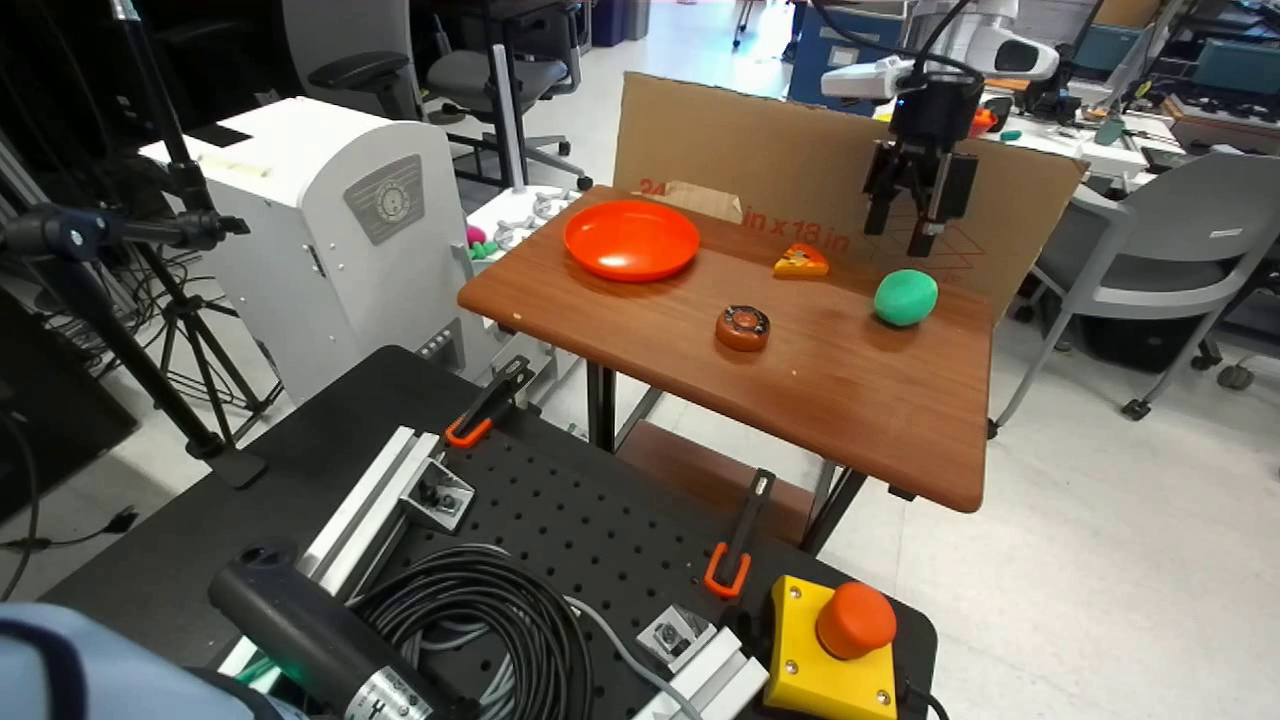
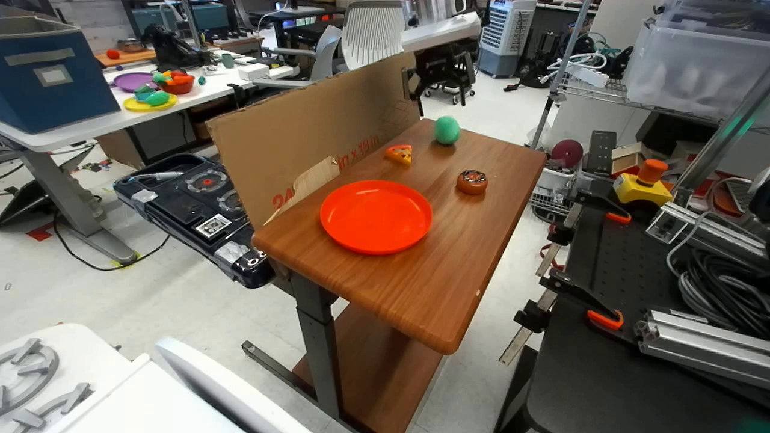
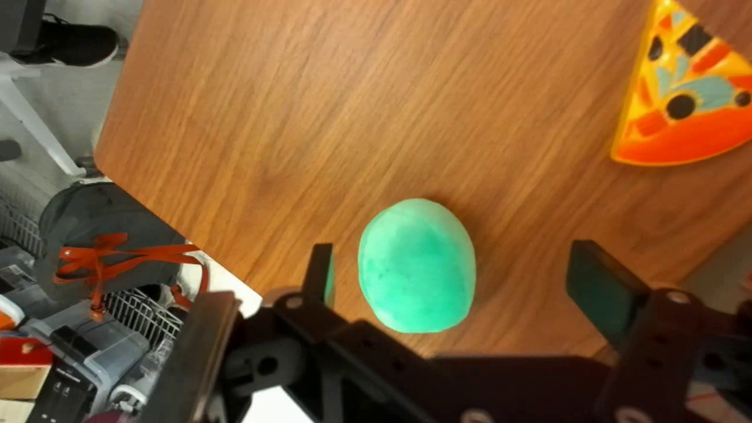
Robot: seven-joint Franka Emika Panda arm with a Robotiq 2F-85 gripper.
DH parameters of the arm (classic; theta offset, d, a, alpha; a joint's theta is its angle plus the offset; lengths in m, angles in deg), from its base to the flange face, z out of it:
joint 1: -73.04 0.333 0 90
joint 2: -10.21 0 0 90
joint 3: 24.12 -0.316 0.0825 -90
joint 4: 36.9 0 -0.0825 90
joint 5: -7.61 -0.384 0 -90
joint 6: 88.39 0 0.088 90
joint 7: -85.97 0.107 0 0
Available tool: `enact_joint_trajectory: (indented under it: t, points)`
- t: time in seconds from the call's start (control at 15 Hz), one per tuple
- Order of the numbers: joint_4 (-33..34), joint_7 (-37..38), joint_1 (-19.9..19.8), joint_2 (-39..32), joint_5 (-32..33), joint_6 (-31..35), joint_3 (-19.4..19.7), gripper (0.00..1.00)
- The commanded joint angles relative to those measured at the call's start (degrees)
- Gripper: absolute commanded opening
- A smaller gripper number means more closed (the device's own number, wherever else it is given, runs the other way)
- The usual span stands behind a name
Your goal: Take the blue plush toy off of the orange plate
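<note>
Pincer [image 1: 900, 228] hangs with jaws spread wide, holding nothing, above the teal plush toy [image 3: 417, 267], which sits on the table [image 1: 850, 385] beneath it; the orange plate [image 2: 376, 216] lies well apart from both. Judged: removal step finished; next move calls for a straight rise, toy undisturbed, then withdrawal.

Lab: robot arm [image 2: 442, 31], e-stop btn [image 1: 857, 620].

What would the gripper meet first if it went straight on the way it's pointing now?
Probably the toy: in the wrist view it shows between the open fingers, and in both exterior views it sits below the gripper. Depth is unclear, so it might miss.
</note>
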Motion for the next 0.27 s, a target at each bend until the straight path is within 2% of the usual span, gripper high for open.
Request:
enact_joint_trajectory:
  t: [0.0,0.07,0.2]
  points:
    - [-13.2,-6.7,2.2,10.6,2.5,0.4,-1.4,1.00]
    - [-4.3,-3.4,0.9,3.8,1.0,-0.2,-0.8,1.00]
    - [-8.7,-5.1,1.9,7.5,1.8,-0.2,-1.2,1.00]
